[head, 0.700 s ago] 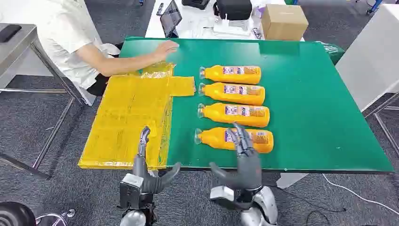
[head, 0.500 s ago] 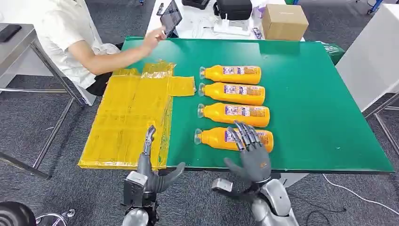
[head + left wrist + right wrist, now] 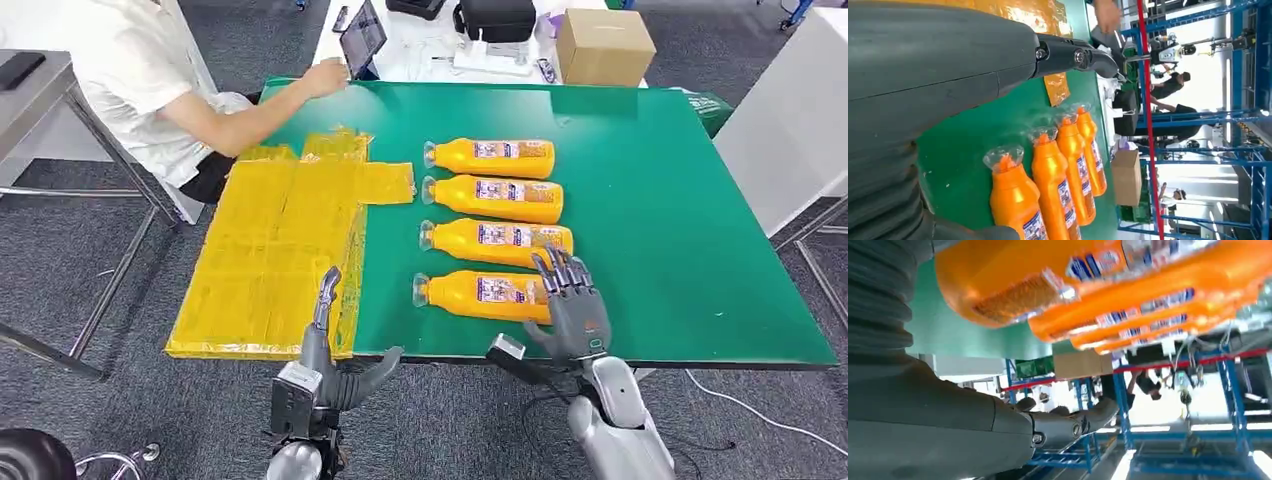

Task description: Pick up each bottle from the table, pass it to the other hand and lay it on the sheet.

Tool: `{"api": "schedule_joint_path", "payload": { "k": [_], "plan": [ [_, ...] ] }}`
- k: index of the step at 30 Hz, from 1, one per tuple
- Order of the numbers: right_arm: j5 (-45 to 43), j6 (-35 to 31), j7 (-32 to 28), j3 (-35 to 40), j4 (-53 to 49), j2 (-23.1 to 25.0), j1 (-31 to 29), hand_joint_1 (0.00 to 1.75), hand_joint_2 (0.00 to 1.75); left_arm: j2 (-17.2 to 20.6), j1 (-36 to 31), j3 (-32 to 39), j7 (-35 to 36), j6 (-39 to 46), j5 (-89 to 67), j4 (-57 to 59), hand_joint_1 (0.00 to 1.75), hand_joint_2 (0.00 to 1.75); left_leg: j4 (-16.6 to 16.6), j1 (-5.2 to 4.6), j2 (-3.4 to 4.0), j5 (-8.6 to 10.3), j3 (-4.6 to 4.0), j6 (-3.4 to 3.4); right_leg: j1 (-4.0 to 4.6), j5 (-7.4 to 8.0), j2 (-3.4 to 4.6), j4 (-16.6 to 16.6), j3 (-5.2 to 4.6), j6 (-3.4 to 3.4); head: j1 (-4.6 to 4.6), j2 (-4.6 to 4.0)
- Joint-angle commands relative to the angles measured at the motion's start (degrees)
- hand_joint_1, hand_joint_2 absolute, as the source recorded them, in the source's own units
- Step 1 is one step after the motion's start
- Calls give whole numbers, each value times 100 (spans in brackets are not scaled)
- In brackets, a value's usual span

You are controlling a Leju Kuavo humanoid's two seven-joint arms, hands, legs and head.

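Several orange bottles lie in a row on the green table (image 3: 660, 230), caps pointing toward the yellow sheet (image 3: 280, 250). The nearest bottle (image 3: 480, 295) lies close to the table's front edge; its base end (image 3: 1013, 285) is near the right wrist camera. My right hand (image 3: 572, 310) hovers open over that bottle's base end, fingers spread, holding nothing. My left hand (image 3: 325, 355) is open at the front edge, by the sheet's near right corner, fingers (image 3: 1073, 52) extended. The left wrist view shows the bottle row (image 3: 1048, 175) cap-first.
A person (image 3: 150, 90) sits at the table's far left, one hand reaching to a tablet (image 3: 362, 38) beyond the far edge. A cardboard box (image 3: 603, 45) and a dark bag (image 3: 497, 18) stand on the white table behind. A metal table (image 3: 60, 90) stands left.
My right hand has moved right and forward, from over the nearest bottle's label to its base end. The left hand shifted slightly. The person's hand left the table and went to the tablet.
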Motion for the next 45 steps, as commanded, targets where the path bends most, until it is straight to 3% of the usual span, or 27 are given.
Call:
{"api": "schedule_joint_path", "payload": {
  "k": [1, 11, 14, 21, 27, 28, 29, 30, 33, 45],
  "plan": [
    [-61, 50, 96, 529, 832, -203, -405, 0, 175, 8, -150, -94, 45, -29, 35, 311, 0, 175, -5, 1, 12, -9, 28, 8, 6, -4, 3, -10, 28, -16, 0, 0],
    [-181, 486, 514, 999, 1146, -328, -534, 0, 175, 18, -109, -147, 126, -12, -27, 261, 0, 175, -7, 1, 19, -16, 46, 12, 8, -9, 5, -12, 44, -25, 0, 0],
    [-81, 848, 1106, 1332, 1112, -460, -508, 0, 175, 55, -47, -146, 229, -69, -68, 189, 0, 175, -5, 1, 15, -11, 30, 8, 6, -5, 6, -10, 28, -17, -2, 0],
    [-78, 853, 1119, 1341, 1115, -471, -504, 0, 175, 49, -35, -150, 232, -66, -72, 178, 0, 175, -8, 2, 11, -10, 38, 8, 8, -7, 0, -12, 38, -22, 0, 0],
    [140, 947, 1746, 1393, 1335, -434, -738, 0, 175, 79, -54, -93, 294, -10, -155, 168, 0, 175, -4, 0, 13, -6, 31, 7, 4, -2, 5, -8, 29, -14, -2, 0],
    [156, 982, 1755, 1408, 1356, -441, -760, 26, 175, 58, -32, -48, 296, -10, -137, 165, 0, 175, -7, 0, 16, -9, 43, 9, 6, -4, 5, -11, 40, -20, -2, 0],
    [163, 977, 1762, 1409, 1358, -438, -768, 147, 175, 70, -37, -46, 297, -14, -131, 169, 0, 175, -5, 0, 9, -4, 31, 6, 3, -1, 1, -7, 30, -13, 0, 0],
    [202, 990, 1798, 1435, 1376, -437, -772, 166, 175, 60, -15, -36, 298, -24, -125, 160, 0, 175, -6, 2, 11, -6, 38, 8, 7, -1, 2, -11, 38, -17, 0, 0],
    [158, 1061, 1780, 1444, 1451, -410, -784, 175, 175, 25, 54, -61, 314, 26, -194, 43, 0, 175, -7, 0, 15, -8, 40, 9, 5, -3, 6, -10, 39, -18, 0, 0],
    [-188, 1284, 1658, 1323, 1785, -406, -970, 175, 175, 65, 16, 16, 358, -31, -206, -15, 0, 175, -6, 1, 7, -2, 35, 7, 5, 0, -1, -9, 35, -13, 0, 0]
  ]
}}
